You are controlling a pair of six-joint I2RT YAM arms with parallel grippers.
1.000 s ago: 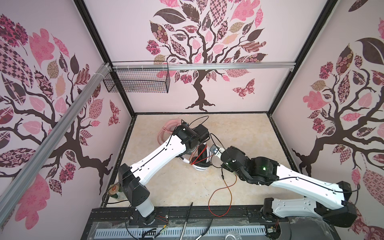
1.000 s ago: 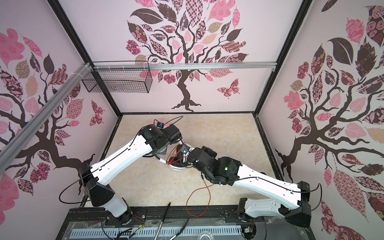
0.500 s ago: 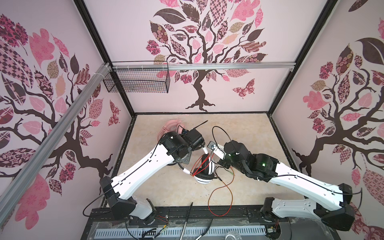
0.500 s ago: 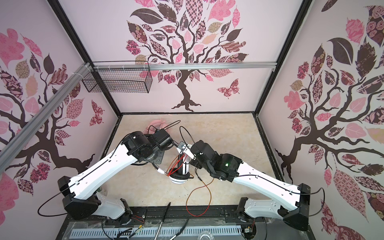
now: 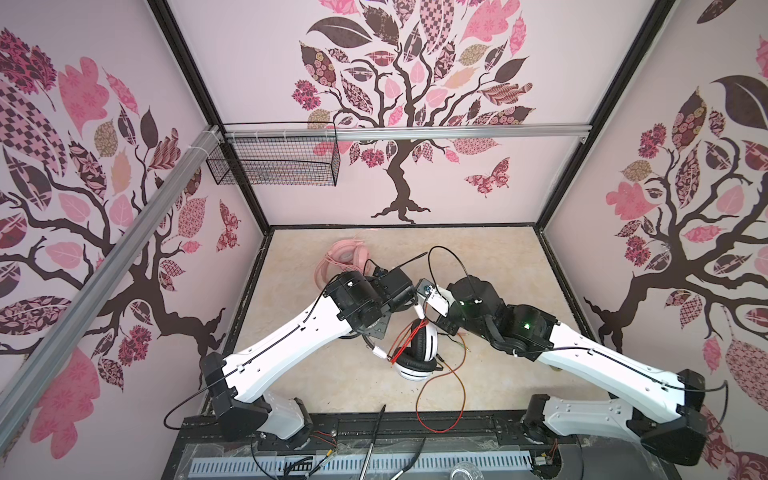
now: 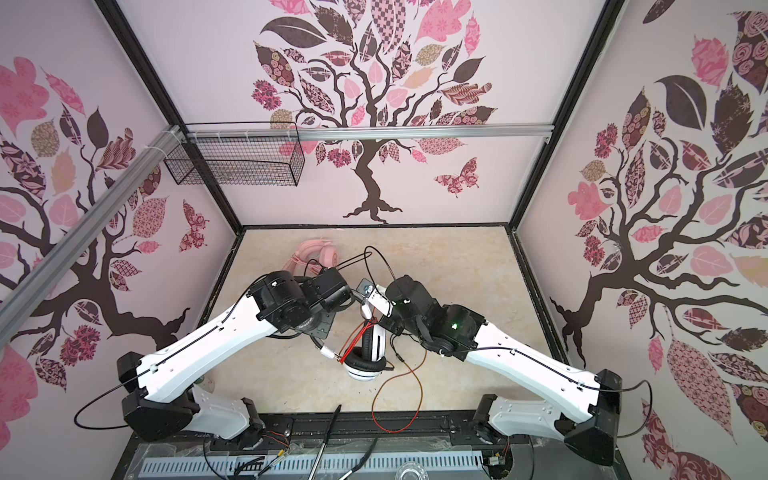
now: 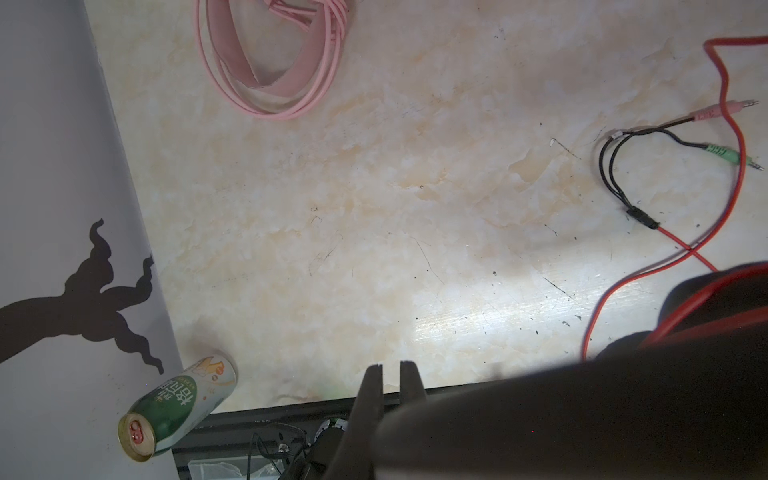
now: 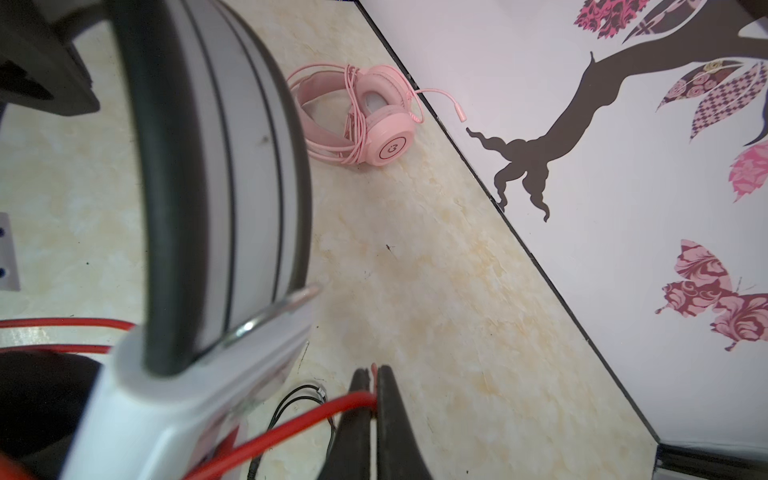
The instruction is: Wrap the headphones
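Observation:
The white-and-black headphones [image 5: 419,351] [image 6: 370,349] hang above mid-table in both top views, their headband [image 8: 232,166] close beside my right gripper. The orange-red cord [image 5: 441,399] crosses the earcup and loops toward the front rail. My right gripper [image 8: 373,374] [image 5: 429,321] is shut on this cord just above the headband. My left gripper [image 7: 390,368] is shut on the headband. A dark blurred part of the headset [image 7: 582,415] lies across one finger. The pink headphones [image 5: 345,259] [image 8: 374,120] lie at the back left with the pink cord coiled round them.
A green-and-white drink can [image 7: 178,409] lies in the front left corner by the wall. The cord's pink plug [image 7: 723,109] and green plug [image 7: 727,153] lie on the marble tabletop [image 7: 374,208]. A wire basket [image 5: 274,164] hangs on the back wall.
My left arm has swung toward the front. My right gripper has drawn the cord a little to the left. The white-and-black headset has shifted a little toward the front.

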